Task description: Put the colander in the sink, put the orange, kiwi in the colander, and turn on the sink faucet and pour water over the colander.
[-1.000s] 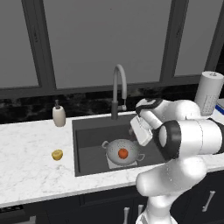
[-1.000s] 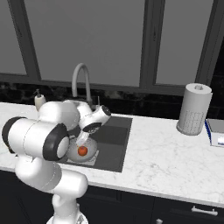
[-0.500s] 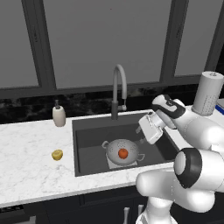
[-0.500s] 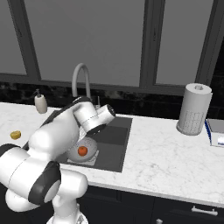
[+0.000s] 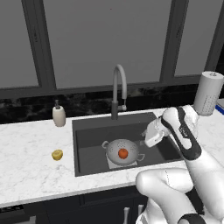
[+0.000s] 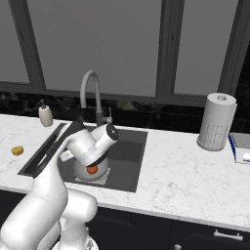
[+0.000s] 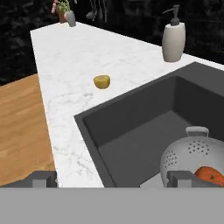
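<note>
Right now the big dark sink [image 5: 89, 140] sits in the white counter [image 5: 26, 166]. Behind the sink stands the tall faucet [image 5: 118, 89]. Inside the sink sits the colander [image 5: 122, 151], and the orange [image 5: 123, 153] lies in it. Over the sink hangs the gripper [image 7: 111, 179], its two fingers wide apart and holding nothing. Left of the sink, the little kiwi [image 5: 57, 155] rests on the counter.

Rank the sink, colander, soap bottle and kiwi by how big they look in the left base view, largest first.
1. Sink
2. Colander
3. Soap bottle
4. Kiwi

The bottle stands farther back than the kiwi, yet looks clearly bigger, so the order holds.
</note>
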